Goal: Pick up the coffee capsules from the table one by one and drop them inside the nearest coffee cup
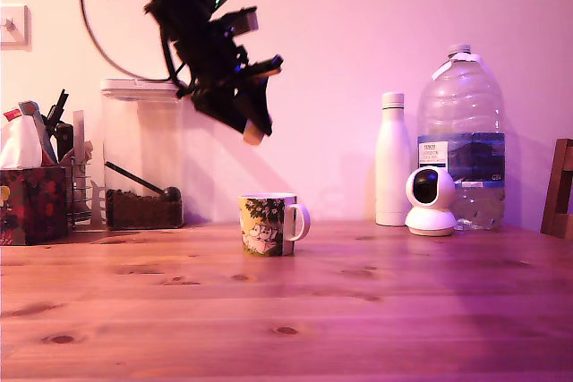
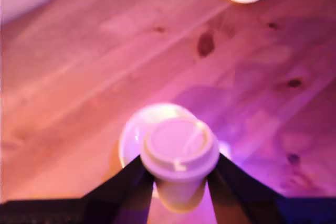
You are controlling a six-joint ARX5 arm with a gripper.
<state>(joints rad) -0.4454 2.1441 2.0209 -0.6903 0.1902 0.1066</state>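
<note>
The capsule (image 2: 179,147) is pinched between my two dark fingers (image 2: 128,183), its flat foil face turned up toward the wrist camera and its pale body hanging below. My gripper (image 2: 179,167) is clenched on it at the sides, which leaves the underside free to fall clear when I let go.

In the exterior view the capsule (image 1: 254,137) sits at the tip of my gripper (image 1: 253,133), high in the air and well apart from the coffee cup (image 1: 268,224) standing below on the table (image 1: 376,310). My arm slopes down from the exterior view's left, so the tip points down and toward the cup instead of hanging plumb. The capsule seems to lie over the side of the cup away from the handle, not over its middle. In the wrist view the cup's pale mouth (image 2: 127,136) shows as a ring partly covered by the capsule, so I judge myself roughly lined up over the opening.

I read this as the carry step, close to the drop. From this height a small, light capsule could clip the rim and bounce out; coming lower and centring first looks safer.

Farther off, near the wall, stand a white bottle (image 1: 392,158), a big water bottle (image 1: 461,145), a small white camera (image 1: 431,201) and a clear container (image 1: 140,154), all clear of my path.
</note>
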